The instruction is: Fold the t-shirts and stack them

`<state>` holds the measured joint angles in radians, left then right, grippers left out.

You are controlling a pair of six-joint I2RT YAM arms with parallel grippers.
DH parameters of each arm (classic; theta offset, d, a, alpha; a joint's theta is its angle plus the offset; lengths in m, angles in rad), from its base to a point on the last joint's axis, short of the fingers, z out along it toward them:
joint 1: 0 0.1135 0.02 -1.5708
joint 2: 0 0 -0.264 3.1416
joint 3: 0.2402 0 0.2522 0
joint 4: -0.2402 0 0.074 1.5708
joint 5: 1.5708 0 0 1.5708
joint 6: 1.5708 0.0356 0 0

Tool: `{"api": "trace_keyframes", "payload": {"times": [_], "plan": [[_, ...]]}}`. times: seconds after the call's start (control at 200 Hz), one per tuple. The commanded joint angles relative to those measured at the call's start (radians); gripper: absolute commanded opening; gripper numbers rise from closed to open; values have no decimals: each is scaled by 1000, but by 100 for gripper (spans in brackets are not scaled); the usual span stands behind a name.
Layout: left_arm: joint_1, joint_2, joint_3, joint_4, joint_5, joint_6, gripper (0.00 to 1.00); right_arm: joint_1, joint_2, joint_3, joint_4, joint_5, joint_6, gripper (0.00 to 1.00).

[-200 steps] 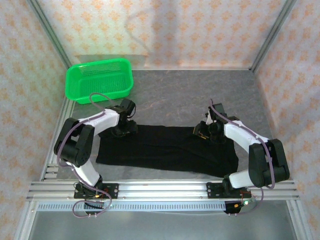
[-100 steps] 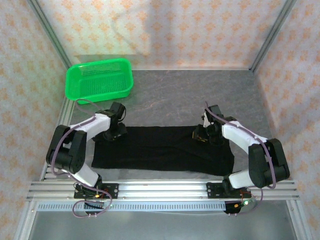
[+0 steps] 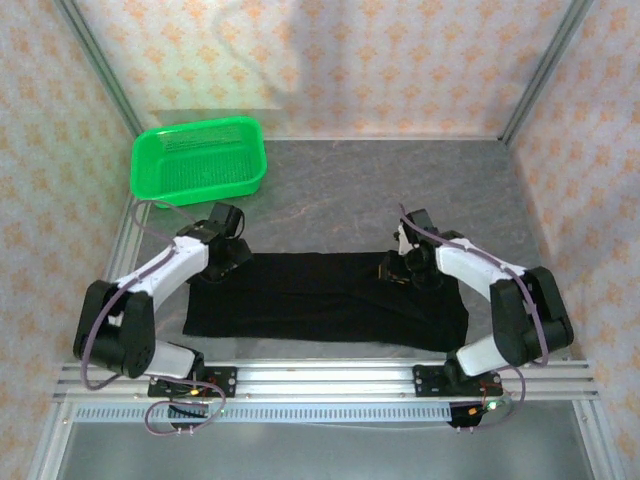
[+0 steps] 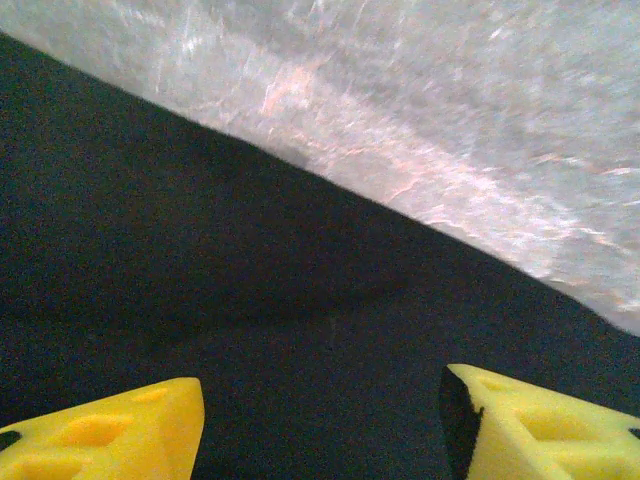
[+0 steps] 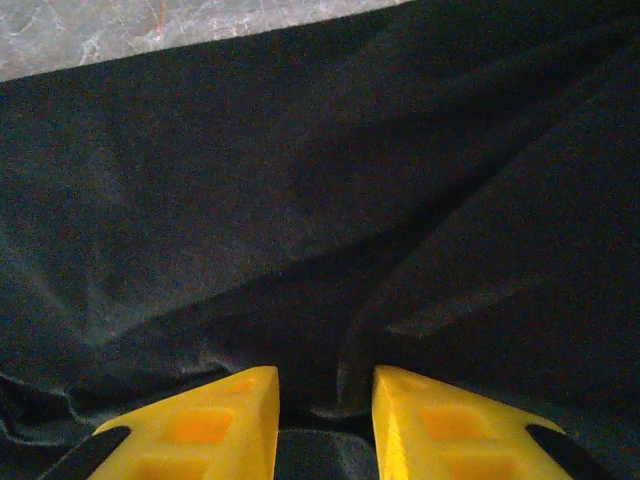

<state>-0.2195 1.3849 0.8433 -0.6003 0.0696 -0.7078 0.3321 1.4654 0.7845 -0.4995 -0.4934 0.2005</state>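
Note:
One black t-shirt (image 3: pixel 320 300) lies folded into a long flat band across the near part of the table. My left gripper (image 3: pixel 222 264) sits over its far left corner. In the left wrist view that gripper (image 4: pixel 320 400) is open, its yellow fingertips (image 4: pixel 120 425) wide apart above flat black cloth (image 4: pixel 230 280). My right gripper (image 3: pixel 404 268) rests on the far right part of the shirt. In the right wrist view its jaws (image 5: pixel 325 390) are closing on a raised fold of the cloth (image 5: pixel 300 200), which creases toward them.
A bright green mesh basket (image 3: pixel 200 128) stands at the back left. Grey marbled tabletop (image 3: pixel 400 190) stretches behind the shirt and shows past its edge (image 4: pixel 450 120). Patterned walls and metal frame rails enclose the table.
Both grippers and the shirt have slid left across the table. The left jaws have spread wider apart. The left arm now stretches further left.

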Motion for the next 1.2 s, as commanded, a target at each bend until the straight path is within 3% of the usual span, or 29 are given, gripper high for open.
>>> {"api": "trace_keyframes", "payload": {"times": [0.0, 0.656, 1.031, 1.196], "plan": [[21, -73, 45, -52, -49, 5, 67, 16, 18, 31, 7, 24, -29, 29], [58, -146, 57, -106, -67, 69, 67, 22, -93, -4, -12, -85, -31, 0], [66, -136, 25, -96, -56, 81, 67, 22, -188, -57, -53, -80, 13, 0], [67, -118, 19, -84, -43, 83, 67, 26, -177, -66, -77, -44, 36, 12]]}}
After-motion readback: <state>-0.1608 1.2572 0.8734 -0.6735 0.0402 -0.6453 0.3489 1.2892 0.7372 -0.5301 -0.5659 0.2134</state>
